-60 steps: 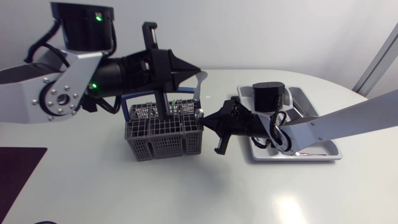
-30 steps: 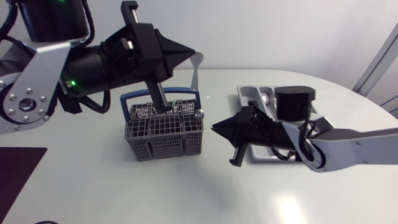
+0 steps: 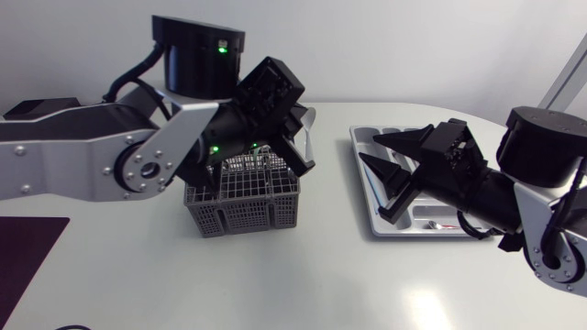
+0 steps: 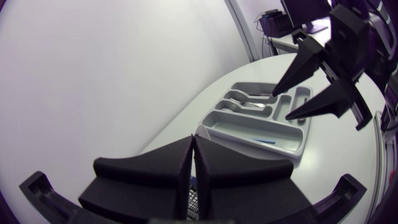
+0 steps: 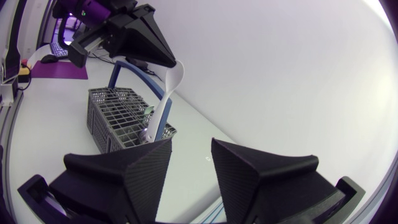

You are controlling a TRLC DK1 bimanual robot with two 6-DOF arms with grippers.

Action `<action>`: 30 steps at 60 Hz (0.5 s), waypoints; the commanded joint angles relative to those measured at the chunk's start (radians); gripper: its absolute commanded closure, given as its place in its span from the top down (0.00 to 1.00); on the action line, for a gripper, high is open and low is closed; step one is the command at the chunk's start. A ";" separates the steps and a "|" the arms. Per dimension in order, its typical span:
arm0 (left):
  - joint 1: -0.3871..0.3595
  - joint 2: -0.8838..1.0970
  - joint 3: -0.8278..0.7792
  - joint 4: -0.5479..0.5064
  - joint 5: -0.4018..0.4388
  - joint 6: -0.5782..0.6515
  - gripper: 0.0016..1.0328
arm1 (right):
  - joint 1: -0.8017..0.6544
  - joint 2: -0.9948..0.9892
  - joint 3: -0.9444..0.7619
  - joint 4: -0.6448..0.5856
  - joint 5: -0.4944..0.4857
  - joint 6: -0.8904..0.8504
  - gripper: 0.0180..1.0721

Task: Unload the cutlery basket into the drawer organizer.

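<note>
The grey wire cutlery basket (image 3: pixel 243 203) stands at mid-table, with more cutlery in it. Just above its right end my left gripper (image 3: pixel 298 117) is shut on a long silver piece of cutlery (image 3: pixel 308 137), which hangs down from the fingertips (image 5: pixel 169 61) towards the basket (image 5: pixel 118 115). The grey drawer organizer (image 3: pixel 365 197) lies to the right and holds spoons (image 4: pixel 245 102) in its compartments. My right gripper (image 3: pixel 369 148) hovers over the organizer's left part, open with nothing between its fingers (image 4: pixel 292 73).
A dark purple mat (image 3: pixel 27 257) lies at the table's front left edge. My left arm's thick links (image 3: pixel 138 165) cross above the table behind the basket. Bare white tabletop lies in front of the basket and the organizer.
My right gripper has drawn back from the basket to above the organizer and opened. My left arm has swung round, still holding the cutlery over the basket's right end.
</note>
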 commanded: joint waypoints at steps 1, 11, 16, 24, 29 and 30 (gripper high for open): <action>-0.011 0.052 0.086 -0.004 -0.032 -0.135 0.03 | 0.000 -0.021 -0.009 -0.018 0.035 0.078 0.56; -0.037 0.113 0.161 -0.001 -0.104 -0.277 0.03 | 0.035 -0.018 0.020 -0.034 0.111 0.143 0.56; -0.055 0.141 0.196 -0.004 -0.147 -0.331 0.03 | 0.038 -0.006 0.036 -0.029 0.133 0.166 0.56; -0.074 0.178 0.250 -0.047 -0.160 -0.437 0.04 | 0.044 0.017 0.062 -0.014 0.171 0.192 0.55; -0.077 0.199 0.291 -0.096 -0.157 -0.514 0.04 | 0.046 0.040 0.071 0.011 0.191 0.213 0.55; -0.079 0.201 0.296 -0.100 -0.155 -0.523 0.04 | 0.046 0.043 0.073 0.014 0.196 0.218 0.55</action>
